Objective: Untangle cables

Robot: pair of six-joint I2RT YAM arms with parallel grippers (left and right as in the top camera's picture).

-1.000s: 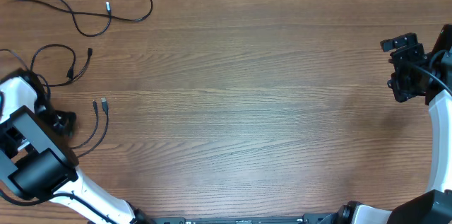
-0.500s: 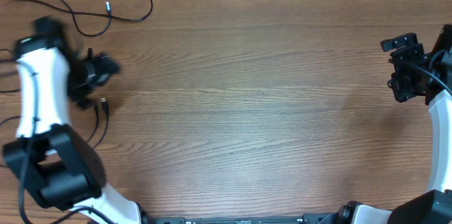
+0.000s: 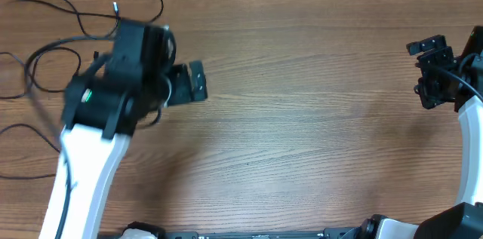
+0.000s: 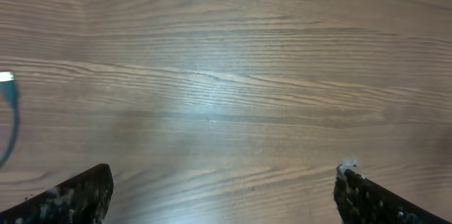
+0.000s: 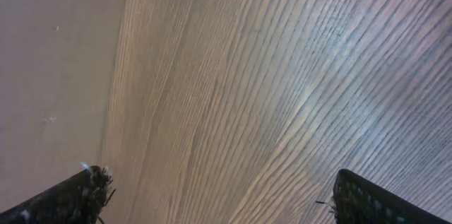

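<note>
Three thin black cables lie apart at the table's left. One curves along the far left edge with silver plug tips. A second loops at mid left, partly hidden under my left arm. A third runs off the left edge. My left gripper is open and empty, to the right of the cables; in the left wrist view its jaws hover over bare wood, with a silver-tipped cable end at the left edge. My right gripper is open and empty at the far right, its jaws over bare wood.
The wooden table stretches between the two arms. Its far edge shows in the right wrist view, with a plain pale surface beyond it. Thicker black wires run along both arms.
My left arm has swung from the table's lower left, up over the cables, and out to the right toward the middle. The right arm has not moved.
</note>
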